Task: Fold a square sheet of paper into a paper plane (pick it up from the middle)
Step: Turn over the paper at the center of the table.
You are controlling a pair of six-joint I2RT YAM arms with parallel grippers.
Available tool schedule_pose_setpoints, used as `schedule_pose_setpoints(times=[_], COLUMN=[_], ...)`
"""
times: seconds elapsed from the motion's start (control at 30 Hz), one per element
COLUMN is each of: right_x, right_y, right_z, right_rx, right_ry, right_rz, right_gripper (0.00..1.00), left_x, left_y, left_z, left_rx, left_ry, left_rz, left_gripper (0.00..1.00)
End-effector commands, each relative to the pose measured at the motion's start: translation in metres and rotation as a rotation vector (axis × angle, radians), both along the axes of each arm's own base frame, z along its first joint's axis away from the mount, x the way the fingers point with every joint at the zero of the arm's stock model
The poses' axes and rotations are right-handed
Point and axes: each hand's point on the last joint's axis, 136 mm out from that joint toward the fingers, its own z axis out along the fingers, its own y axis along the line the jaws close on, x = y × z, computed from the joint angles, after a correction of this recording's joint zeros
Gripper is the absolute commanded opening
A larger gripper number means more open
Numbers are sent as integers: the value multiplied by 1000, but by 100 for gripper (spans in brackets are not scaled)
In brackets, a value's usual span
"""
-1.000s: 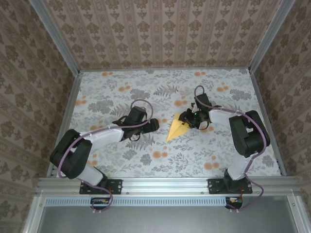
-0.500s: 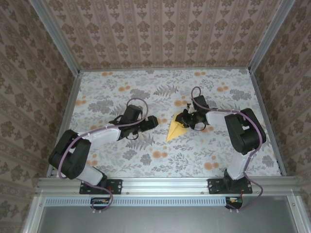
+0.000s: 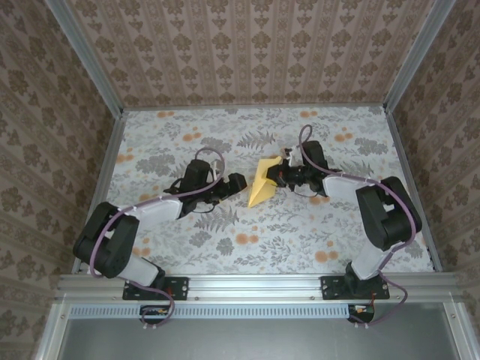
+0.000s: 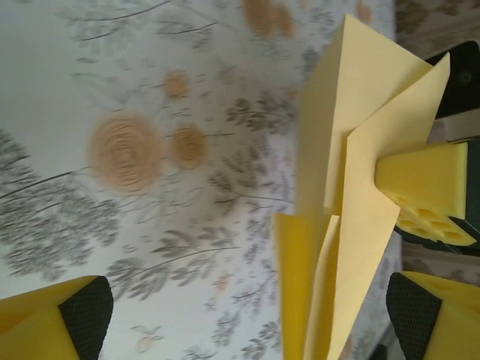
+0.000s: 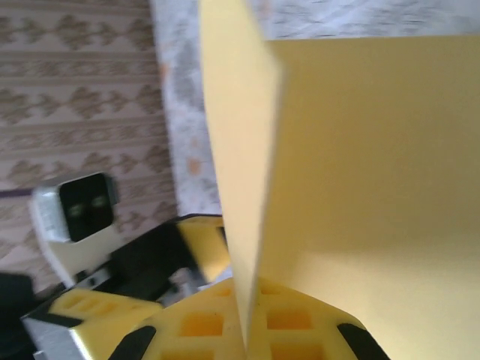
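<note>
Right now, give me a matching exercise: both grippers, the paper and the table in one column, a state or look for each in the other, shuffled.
Column one:
1 left gripper
2 right gripper
3 paper plane
4 table

Column two:
a floral print
b jaws shut on the paper plane
c jaws wide open, holding nothing
d pale yellow, partly folded

Pairs: 1-c, 2-b, 3-d, 4-a
</note>
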Motion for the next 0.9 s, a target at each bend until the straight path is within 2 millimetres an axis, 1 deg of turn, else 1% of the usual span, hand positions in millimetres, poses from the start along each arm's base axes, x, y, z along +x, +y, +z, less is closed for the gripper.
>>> schedule_pose_setpoints(times=[0.0,0.07,0.17,0.3,0.37,0.4,0.47,0.57,0.73,0.87], right_x=[-6,-8,-14,-20,-21,-21,-23,-23,-23,-20], right_y=[15,21,31,38,38,38,39,37,34,28], right_z=[44,56,67,74,78,79,80,78,70,65], right_rx=[146,185,204,219,228,231,233,220,174,135], right_ry=[-50,-59,-67,-69,-71,-70,-73,-72,-60,-53], right_rz=[73,88,113,137,140,142,148,145,138,121], right_gripper=[5,5,6,6,7,7,8,9,10,14], left_x=[-4,-5,-10,-8,-8,-8,-7,-4,-3,-2], left_y=[-17,-24,-34,-38,-40,-41,-42,-40,-37,-34], left_z=[40,52,64,72,75,76,76,70,64,59], left_rx=[-170,-223,-290,-355,-388,-400,-420,-412,-398,-384], left_ry=[-81,-106,-118,-141,-144,-144,-144,-135,-123,-115], left_rz=[-77,-105,-154,-156,-168,-172,-170,-148,-134,-120], left_gripper=[100,100,98,87,77,73,59,44,27,18])
